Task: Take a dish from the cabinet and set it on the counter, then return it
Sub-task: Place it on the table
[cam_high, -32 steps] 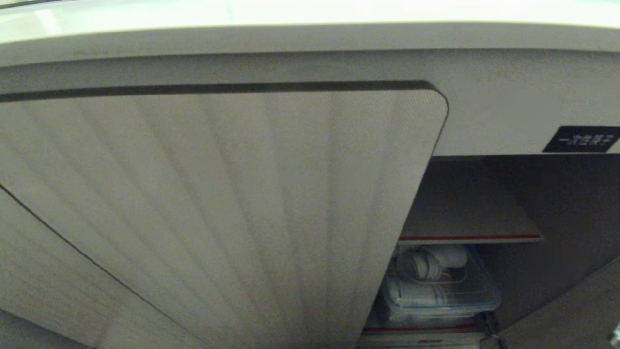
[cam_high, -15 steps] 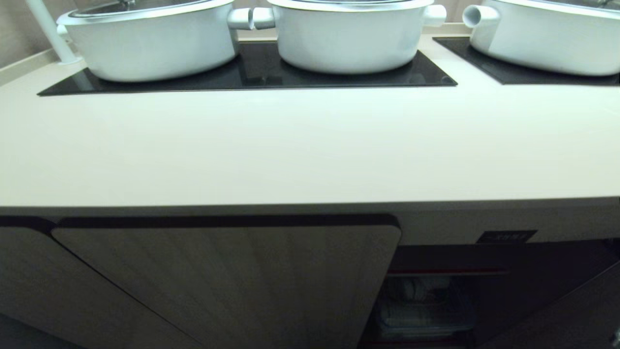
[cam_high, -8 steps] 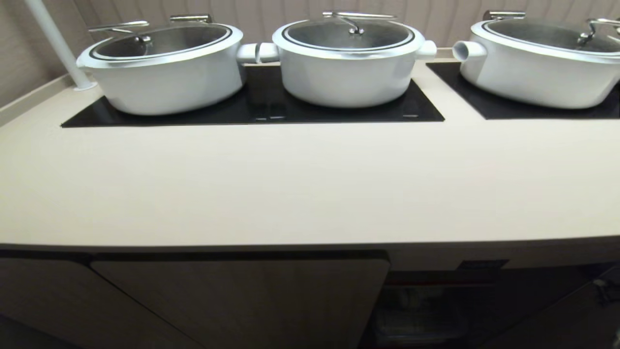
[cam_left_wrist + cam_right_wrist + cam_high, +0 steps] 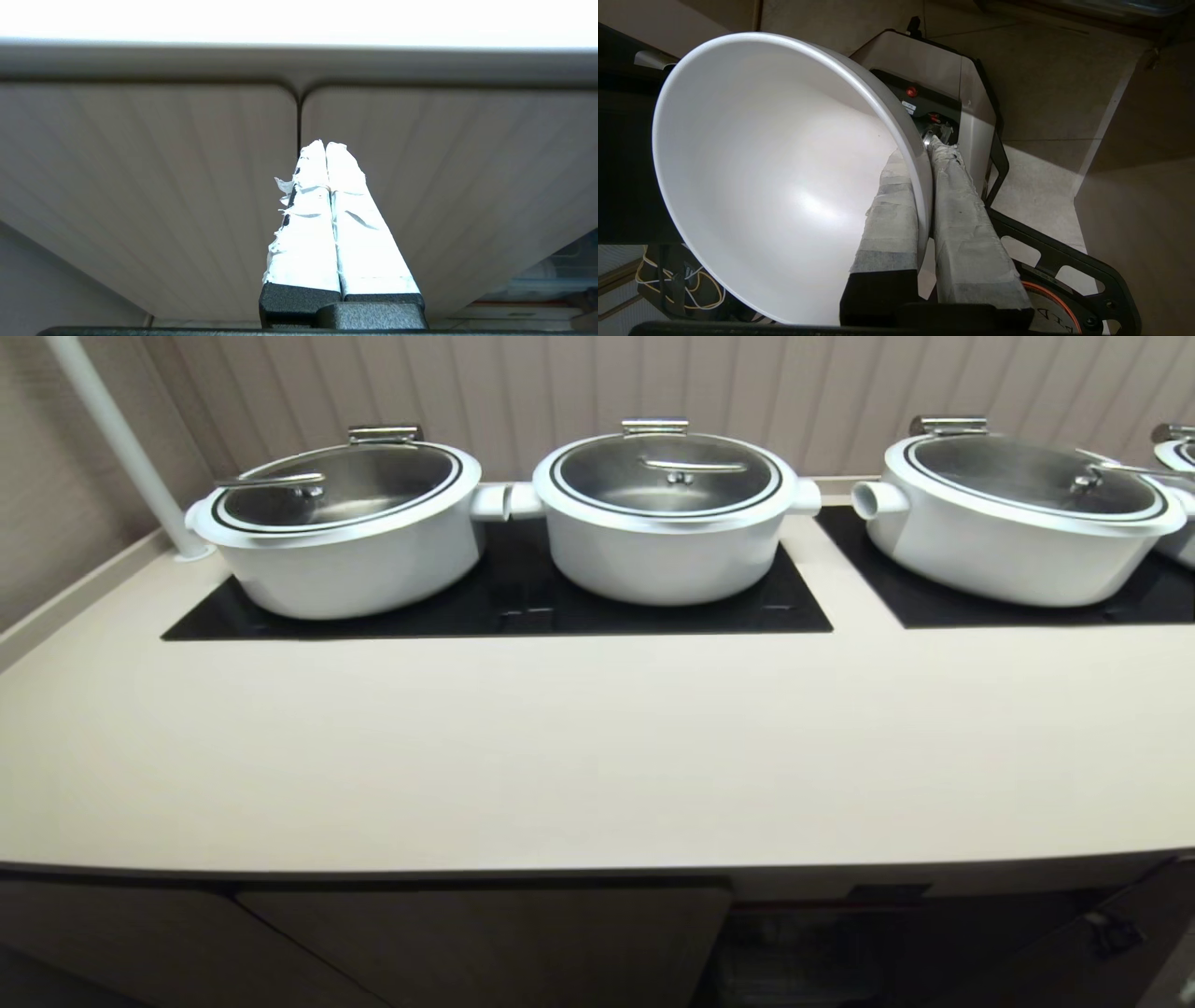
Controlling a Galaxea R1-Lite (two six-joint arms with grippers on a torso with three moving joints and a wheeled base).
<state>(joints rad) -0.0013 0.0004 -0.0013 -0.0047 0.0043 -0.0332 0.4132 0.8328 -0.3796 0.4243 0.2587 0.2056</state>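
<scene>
Right wrist view | my right gripper (image 4: 927, 158) fingers pinch the bowl (image 4: 761, 177) rim, one inside, one outside, below worktop (image 4: 597, 747) level | left gripper (image 4: 325, 147) fingers pressed together, idle facing cabinet (image 4: 140, 163) doors | bowl not yet set down

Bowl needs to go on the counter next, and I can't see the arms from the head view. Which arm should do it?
Right. The right tool already pinches the bowl by its rim. The left tool is shut and empty, facing closed cabinet doors below the counter.
</scene>
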